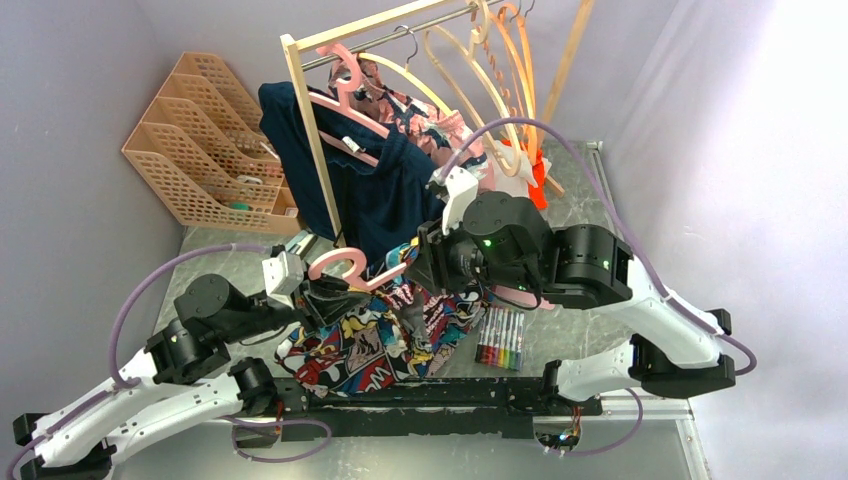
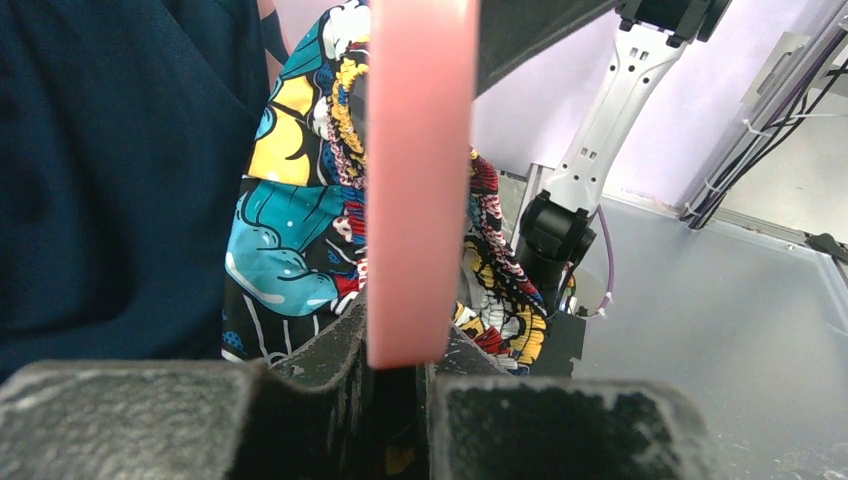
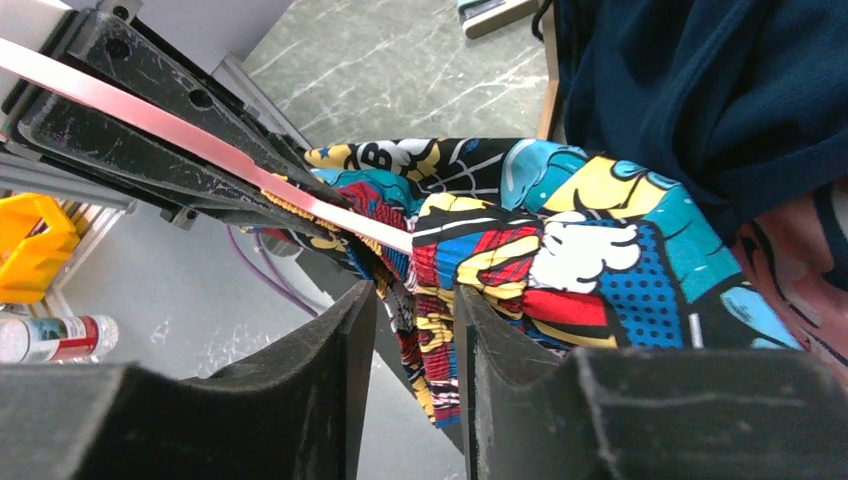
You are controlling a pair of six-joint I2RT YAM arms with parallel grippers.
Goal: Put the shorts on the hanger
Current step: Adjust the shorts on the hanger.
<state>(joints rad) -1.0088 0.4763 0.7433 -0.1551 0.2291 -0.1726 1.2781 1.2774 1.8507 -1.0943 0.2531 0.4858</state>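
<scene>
Left wrist: your left gripper (image 2: 400,355) pinches the hanger (image 2: 420,180) — likely steadying it for threading. Right gripper (image 3: 415,330) jaws straddle the shorts (image 3: 560,250) waistband — grip unclear.

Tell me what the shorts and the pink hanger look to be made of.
The shorts: thin soft fabric, matte, printed all over. It drapes in folds and gathers at the waistband.
The hanger: probably plastic, smooth with a slight sheen. It has a rigid, even, uniformly pale-pink edge.
</scene>
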